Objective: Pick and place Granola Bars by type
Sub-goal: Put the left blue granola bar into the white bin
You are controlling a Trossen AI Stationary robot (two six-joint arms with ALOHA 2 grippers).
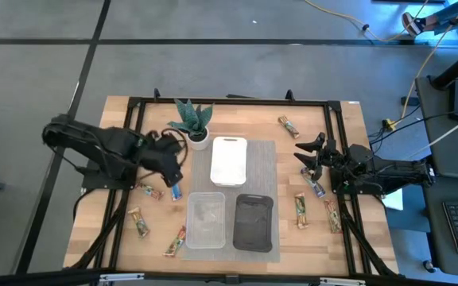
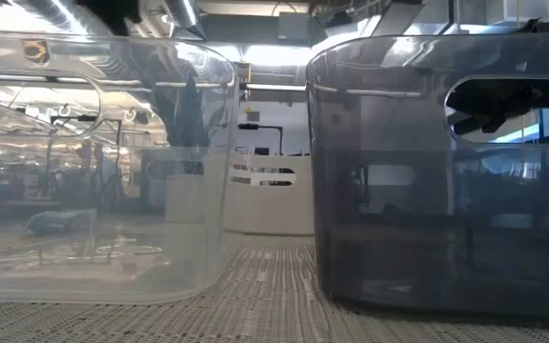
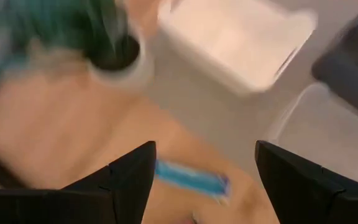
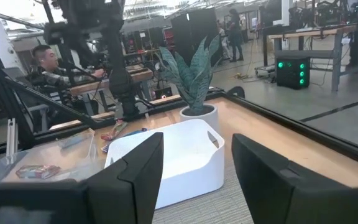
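Fingers spread wide on the left gripper (image 3: 201, 180), hovering right over a blue granola bar (image 3: 191, 179) lying on the wood beside the clear tray (image 1: 206, 220); right gripper (image 1: 309, 156) parted too, empty, above the table's right side; other bars (image 1: 301, 210) scattered on both sides of the trays.

Granola Bars (image 1: 298, 210) lie flat, scattered on the wooden worktop (image 1: 118, 119) at both sides. A blue-wrapped bar (image 3: 191, 178) lies at left.
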